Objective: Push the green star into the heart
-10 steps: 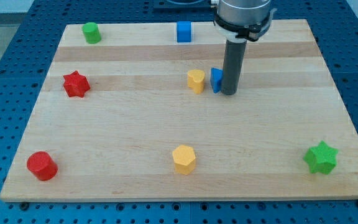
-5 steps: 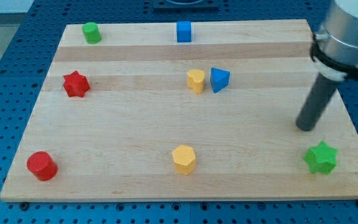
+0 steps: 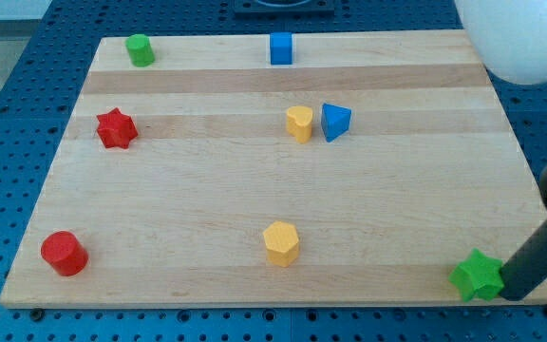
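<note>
The green star (image 3: 476, 276) lies at the board's bottom right corner, near the front edge. My tip (image 3: 511, 294) is at its right side, touching it or nearly so; the dark rod rises to the view's right edge. The yellow heart (image 3: 299, 123) sits above the board's middle, far up and to the left of the star. A blue triangular block (image 3: 335, 121) rests right next to the heart on its right side.
A yellow hexagon (image 3: 281, 243) lies at bottom centre. A red cylinder (image 3: 64, 253) is at bottom left, a red star (image 3: 116, 128) at left. A green cylinder (image 3: 141, 49) and a blue cube (image 3: 281, 47) sit along the top. The wooden board (image 3: 179, 190) ends close below the star.
My tip left the blue block, swept to the board's right, then moved on to the green star's right side. The star has shifted left and down towards the front edge.
</note>
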